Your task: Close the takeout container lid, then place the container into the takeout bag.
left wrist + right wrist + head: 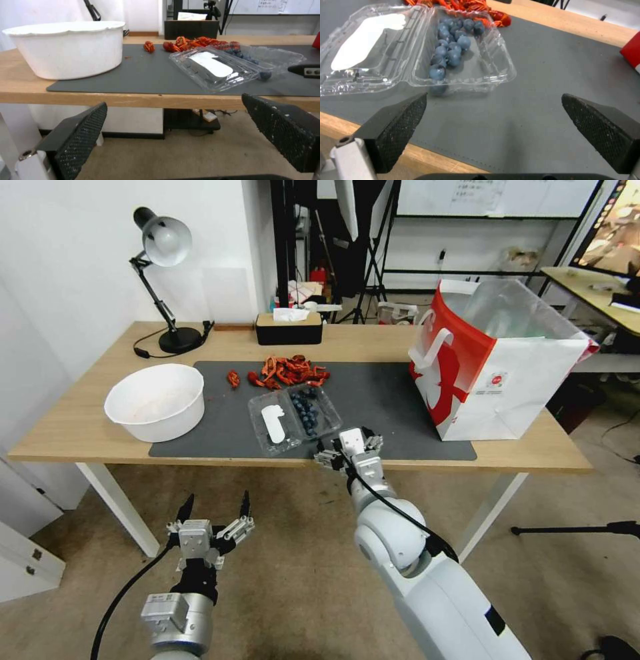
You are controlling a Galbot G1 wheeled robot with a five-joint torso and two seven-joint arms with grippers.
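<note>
Over on the left, the left tool (215,510) hangs low in front of the bench (80,430), fingers spread wide with nothing between them. Moving across, the white bowl (157,400) sits across the dark mat's left edge, then the takeout container (295,418) lies splayed open near the mat's front edge, the lid (272,423) flat on the bowl side, label up, blueberries (448,51) in the other half. Just beside its front corner, the right tool (347,447) hovers at the bench edge, fingers wide apart and holding nothing. To shut it well, I'd say get under the lid's outer rim and swing it over the hinge gently, so the berries stay in. Far right, the takeout bag (497,373) stands upright, mouth open.
</note>
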